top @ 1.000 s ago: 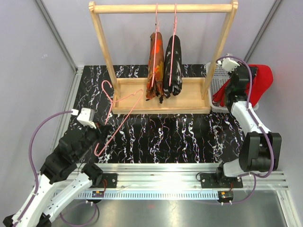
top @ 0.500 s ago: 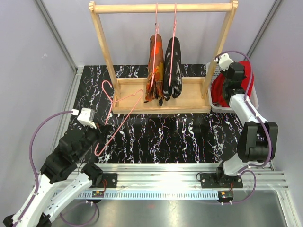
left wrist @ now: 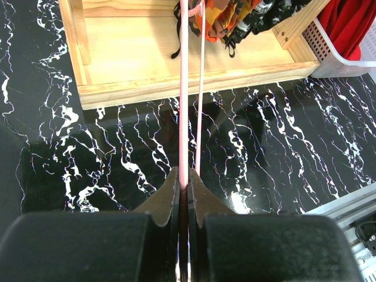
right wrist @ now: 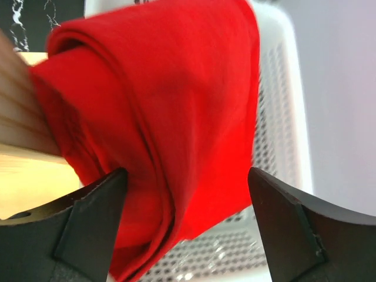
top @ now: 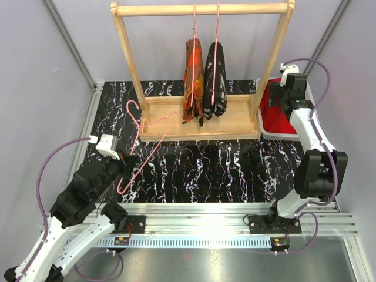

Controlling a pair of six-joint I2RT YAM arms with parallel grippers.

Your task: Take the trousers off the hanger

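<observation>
The plain red trousers (top: 275,117) lie folded in the white basket (top: 295,134). My right gripper (top: 283,97) hangs just over them, open, its fingers (right wrist: 94,207) wide apart on either side of the red cloth (right wrist: 164,106). The camouflage trousers (top: 192,82) and the black speckled trousers (top: 215,82) hang on pink hangers from the wooden rack (top: 200,9). My left gripper (top: 120,164) is shut on an empty pink hanger (top: 147,147), which it holds up in the air above the table. The wrist view shows its wire (left wrist: 183,88) pinched between the jaws of the left gripper (left wrist: 183,179).
The wooden rack's base tray (top: 235,120) stands across the back of the black marbled table (top: 223,170). The basket (right wrist: 282,106) sits against the rack's right post, close to the right wall. Grey walls close in both sides.
My right gripper swung left over the basket with the red trousers and opened, letting them drop into it. The left arm and its hanger have not moved.
</observation>
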